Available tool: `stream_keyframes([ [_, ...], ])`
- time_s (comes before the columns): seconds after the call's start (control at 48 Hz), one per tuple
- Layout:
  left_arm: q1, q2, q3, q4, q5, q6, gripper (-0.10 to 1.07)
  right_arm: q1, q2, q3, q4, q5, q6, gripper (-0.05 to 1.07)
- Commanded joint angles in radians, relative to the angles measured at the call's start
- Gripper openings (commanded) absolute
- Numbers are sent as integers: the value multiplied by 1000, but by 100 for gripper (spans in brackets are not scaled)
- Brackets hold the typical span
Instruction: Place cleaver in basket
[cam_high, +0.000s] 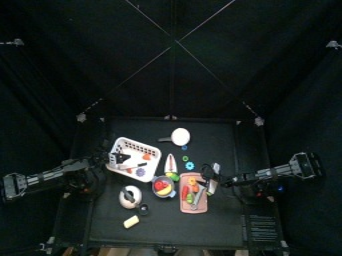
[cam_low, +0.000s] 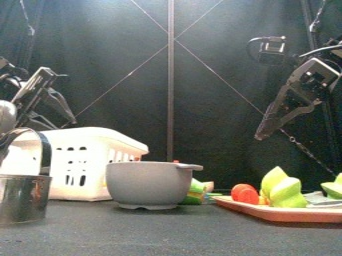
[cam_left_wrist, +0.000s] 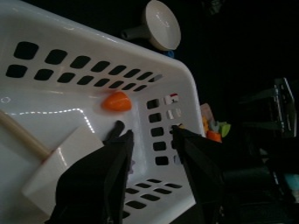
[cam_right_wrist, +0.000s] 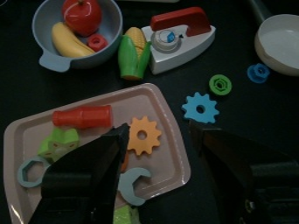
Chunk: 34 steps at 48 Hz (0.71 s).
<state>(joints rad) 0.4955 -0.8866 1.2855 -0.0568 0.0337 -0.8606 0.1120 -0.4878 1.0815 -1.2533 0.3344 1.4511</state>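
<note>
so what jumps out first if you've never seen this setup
The white basket at the table's left catches the eye first; the left gripper hangs open well above its floor, where a pale cleaver with a wooden handle already lies beside a small orange piece. On the right, the right gripper hovers open over a pink tray of coloured gears and toy tools.
</note>
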Motion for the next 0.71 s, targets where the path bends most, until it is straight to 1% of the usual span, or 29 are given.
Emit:
stream_keyframes([
  [0.0, -2, 2, -32, 9, -55, 3, 80, -5, -6, -17, -3, 0, -2, 90],
  [0.146, -6, 0, -31, 21, -94, 2, 80, -6, -6, -18, -3, -2, -2, 90],
  [0.396, -28, 0, -25, 21, -94, 2, 80, -14, 0, -18, -3, -2, -2, 90],
  [0.688, -28, 2, -25, 21, -94, 2, 80, -18, 3, -20, -5, -3, -2, 90],
])
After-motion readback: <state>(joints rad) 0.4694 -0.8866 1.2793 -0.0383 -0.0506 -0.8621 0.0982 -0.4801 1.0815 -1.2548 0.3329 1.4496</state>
